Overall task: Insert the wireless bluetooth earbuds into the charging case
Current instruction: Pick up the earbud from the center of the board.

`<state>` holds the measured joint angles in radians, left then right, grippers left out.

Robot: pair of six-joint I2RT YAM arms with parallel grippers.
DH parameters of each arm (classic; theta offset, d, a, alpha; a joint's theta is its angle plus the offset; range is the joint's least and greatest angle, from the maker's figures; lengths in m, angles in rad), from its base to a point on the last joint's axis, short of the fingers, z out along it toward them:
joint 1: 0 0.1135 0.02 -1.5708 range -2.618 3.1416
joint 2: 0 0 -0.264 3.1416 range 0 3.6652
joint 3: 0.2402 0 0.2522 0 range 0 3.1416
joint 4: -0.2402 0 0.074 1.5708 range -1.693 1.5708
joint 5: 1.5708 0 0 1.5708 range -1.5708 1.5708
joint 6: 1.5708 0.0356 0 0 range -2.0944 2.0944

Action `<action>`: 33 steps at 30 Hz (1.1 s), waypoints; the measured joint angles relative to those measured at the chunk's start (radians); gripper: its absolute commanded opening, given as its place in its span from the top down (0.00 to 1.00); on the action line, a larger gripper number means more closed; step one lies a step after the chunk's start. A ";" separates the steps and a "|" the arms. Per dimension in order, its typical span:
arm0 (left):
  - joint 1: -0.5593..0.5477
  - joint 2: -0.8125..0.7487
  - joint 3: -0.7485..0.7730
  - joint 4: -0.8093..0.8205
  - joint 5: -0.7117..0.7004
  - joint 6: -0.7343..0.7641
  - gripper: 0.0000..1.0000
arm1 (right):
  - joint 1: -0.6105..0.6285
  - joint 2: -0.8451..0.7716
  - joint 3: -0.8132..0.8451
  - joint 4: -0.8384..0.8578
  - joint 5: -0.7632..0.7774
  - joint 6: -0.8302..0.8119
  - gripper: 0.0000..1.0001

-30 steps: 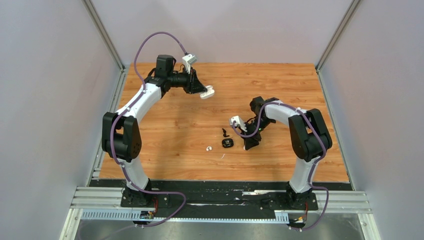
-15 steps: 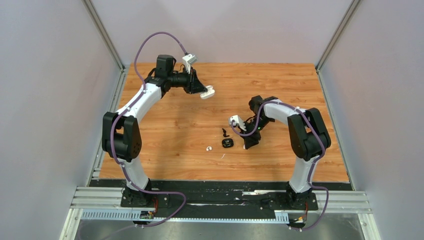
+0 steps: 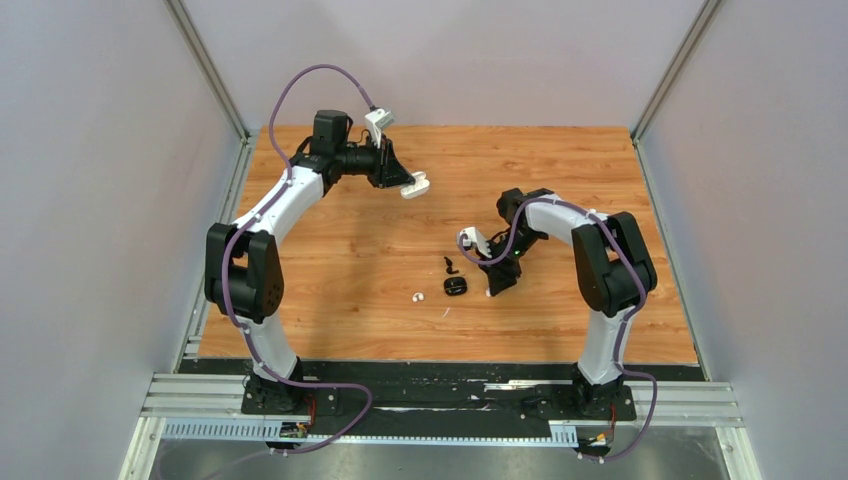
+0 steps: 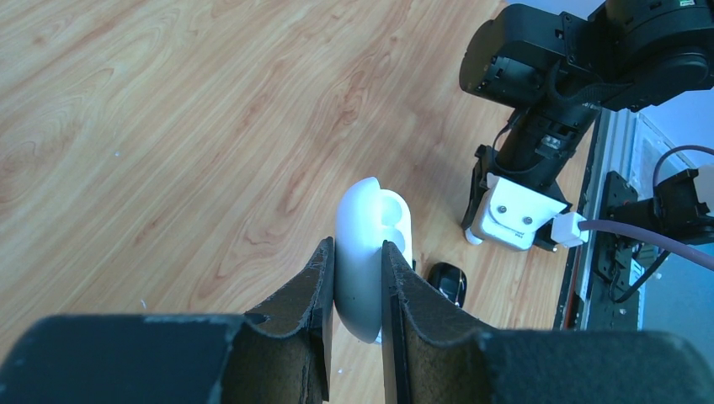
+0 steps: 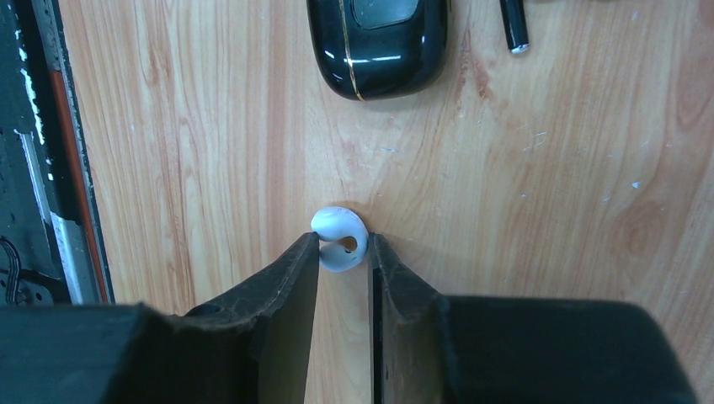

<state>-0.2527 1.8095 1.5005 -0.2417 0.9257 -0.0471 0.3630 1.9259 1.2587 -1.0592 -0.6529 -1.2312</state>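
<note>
My left gripper (image 3: 404,182) is raised over the far left of the table and shut on an open white charging case (image 3: 416,187). In the left wrist view the case (image 4: 370,244) is pinched between the pads with its two sockets showing. My right gripper (image 3: 491,290) is low over the table and part open around a glossy white earbud (image 5: 340,239), which sits between its fingertips (image 5: 308,249). A second white earbud (image 3: 418,296) lies on the wood. A black earbud with a short stem (image 3: 449,266) lies beside a closed black case (image 3: 455,286).
The black case (image 5: 377,38) lies just ahead of my right gripper, with the black stem's tip (image 5: 514,25) to its right. The table's black front rail (image 5: 50,168) runs along the left edge of the right wrist view. Grey walls enclose the wooden table (image 3: 350,250).
My right arm has drawn in slightly to the left, and its gripper sits a little closer to the black case. My left arm has not moved.
</note>
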 measured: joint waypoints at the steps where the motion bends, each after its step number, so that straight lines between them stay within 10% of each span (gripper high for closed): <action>1: 0.000 0.000 0.000 0.000 0.000 0.000 1.00 | 0.000 0.000 0.000 0.000 0.000 0.000 0.73; 33: 0.000 0.015 0.000 -0.001 0.000 0.001 1.00 | -0.058 0.102 0.151 -0.017 -0.037 0.079 0.76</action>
<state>-0.2527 1.8244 1.5005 -0.2428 0.9260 -0.0463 0.3046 2.0277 1.4094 -1.0760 -0.6895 -1.1522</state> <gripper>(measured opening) 0.281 0.256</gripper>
